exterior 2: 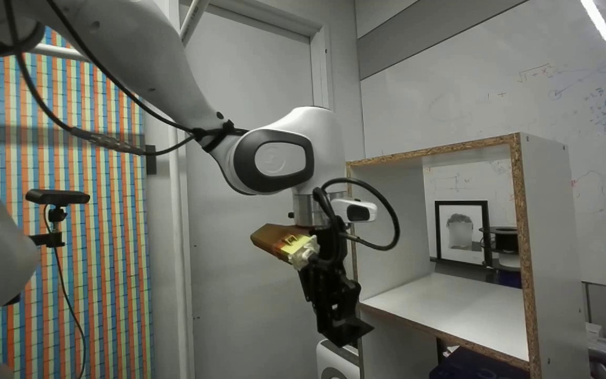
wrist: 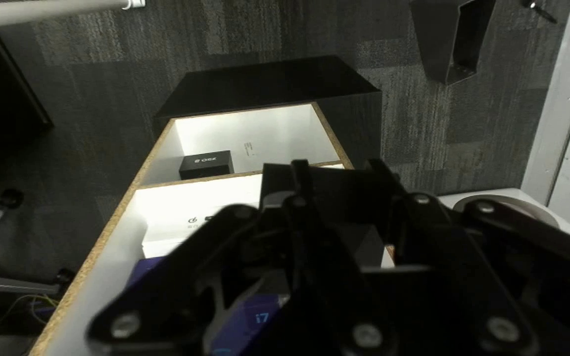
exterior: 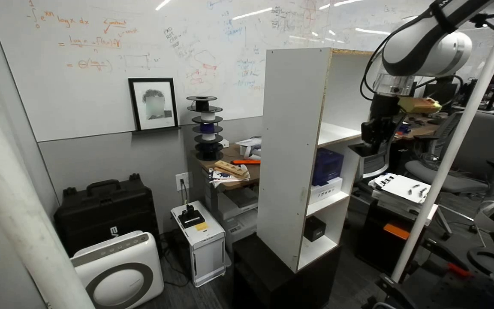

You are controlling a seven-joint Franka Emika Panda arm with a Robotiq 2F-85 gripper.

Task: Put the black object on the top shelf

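Observation:
A black object with flat faces (exterior: 362,149) is held at the fingertips of my gripper (exterior: 375,136); it also shows in an exterior view (exterior 2: 353,332) and the wrist view (wrist: 337,190). My gripper looks shut on it, with dark fingers (wrist: 337,170) on either side. The contact is too dark to see fully. The top shelf (exterior: 337,132), the highest white board whose upper face shows, is also seen in an exterior view (exterior 2: 461,302). The gripper (exterior 2: 337,316) hangs outside the unit, by its open side, apart from it. The wrist view does not clearly show the top shelf.
The middle compartment holds a blue box (exterior: 327,166) on a white box (exterior: 326,191). The lowest compartment holds a small black box (exterior: 314,228). The side panel (exterior: 292,150) has chipboard edges. A white pole (exterior: 453,141) and a chair (exterior: 483,146) stand nearby.

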